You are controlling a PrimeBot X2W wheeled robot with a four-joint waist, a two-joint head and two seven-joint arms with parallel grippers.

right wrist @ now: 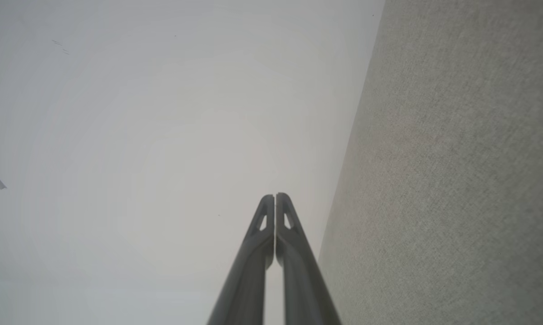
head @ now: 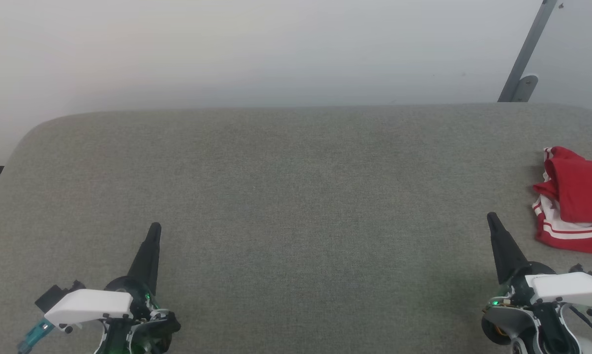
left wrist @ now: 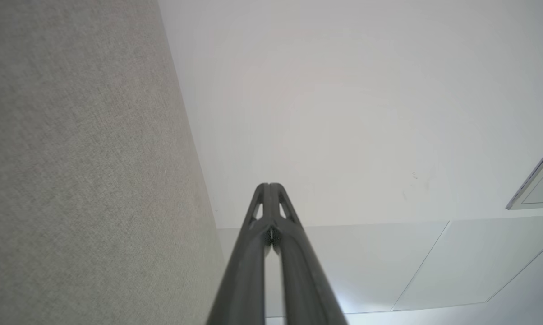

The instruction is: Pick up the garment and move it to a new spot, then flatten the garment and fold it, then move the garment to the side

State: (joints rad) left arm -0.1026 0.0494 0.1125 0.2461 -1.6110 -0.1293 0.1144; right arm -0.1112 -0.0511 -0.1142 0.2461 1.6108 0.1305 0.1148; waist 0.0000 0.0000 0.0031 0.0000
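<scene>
Right end effector, closed and empty, sat nearer the garment, bunched just ahead-right of it; left end effector, also closed, lay well apart.

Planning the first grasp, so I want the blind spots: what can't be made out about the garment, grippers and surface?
- Garment, head view: right part cut off by the picture's edge; bunched, so its folds hide any chest lettering.
- Left gripper and right gripper, head view: wrists cut off by the bottom edge.
- Grey surface, head view: near edge lies beyond the bottom edge.
</scene>
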